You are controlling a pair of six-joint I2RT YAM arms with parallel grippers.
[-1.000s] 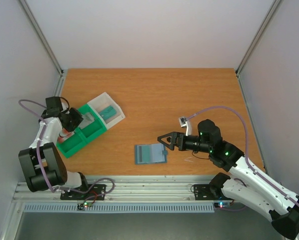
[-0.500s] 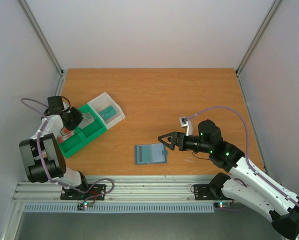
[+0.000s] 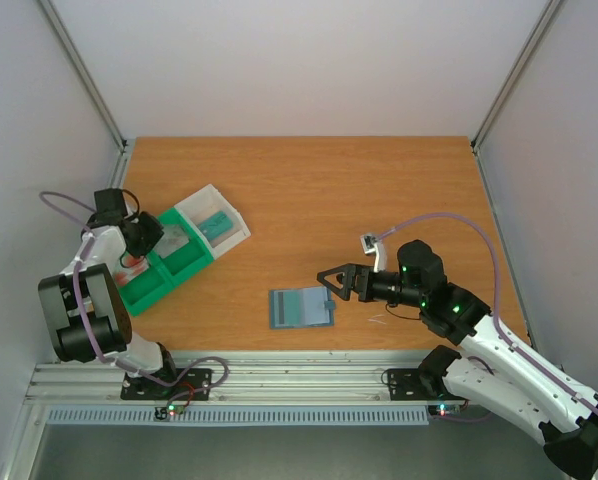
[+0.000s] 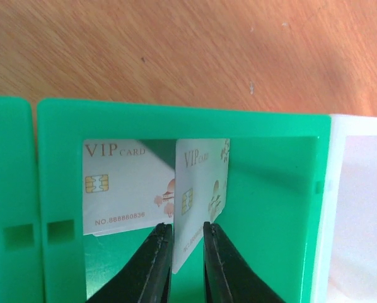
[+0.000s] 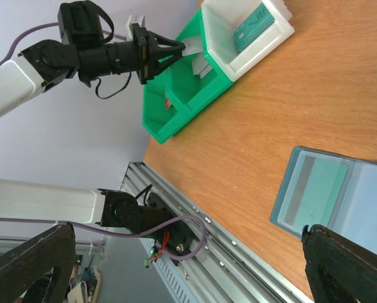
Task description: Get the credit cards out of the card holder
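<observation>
Between white walls, wooden tabletop

An upright white plastic VIP card hides the right end of a flat white VIP card in the green plastic tray. Its own lower end vanishes between the fingers of the left gripper, grip unclear. The right wrist view crops the slate-blue folding card holder.

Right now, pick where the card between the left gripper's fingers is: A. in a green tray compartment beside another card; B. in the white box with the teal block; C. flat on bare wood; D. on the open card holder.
A: the left wrist view shows the card between the left gripper's fingers inside the green tray's compartment, with a second VIP card lying beside it.
</observation>
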